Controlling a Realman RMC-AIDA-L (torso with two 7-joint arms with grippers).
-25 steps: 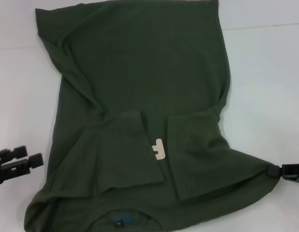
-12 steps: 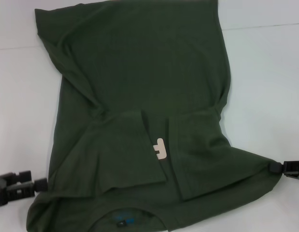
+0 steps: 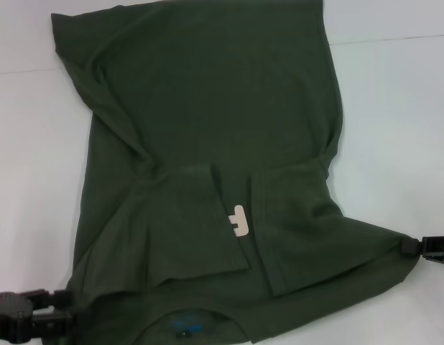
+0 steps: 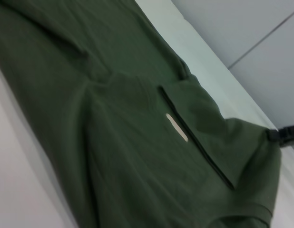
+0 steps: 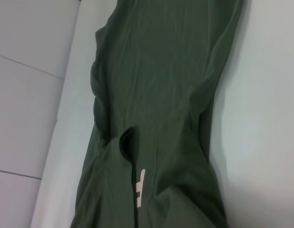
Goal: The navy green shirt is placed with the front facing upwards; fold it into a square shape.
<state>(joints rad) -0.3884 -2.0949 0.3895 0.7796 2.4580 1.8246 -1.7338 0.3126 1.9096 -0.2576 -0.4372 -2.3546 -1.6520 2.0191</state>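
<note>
1. The navy green shirt lay spread over the white table, filling most of the head view from the top edge down to the bottom edge.
2. Both sleeves were folded in over the chest, their edges meeting near the centre of the frame, where a single pale pink letter showed in the gap between them.
3. A small blue neck label sat at the bottom centre of the frame, inside the collar.
4. The left gripper was at the lower left corner of the frame, its dark fingers reaching the shirt's lower left edge; they had not closed on the cloth.
5. The right gripper was at the right edge of the frame, low down, pinched closed on a point of the shirt's fabric that was drawn out sideways toward it.
6. In the left wrist view the right gripper appeared far off at the right edge, against the pulled corner of cloth.
</note>
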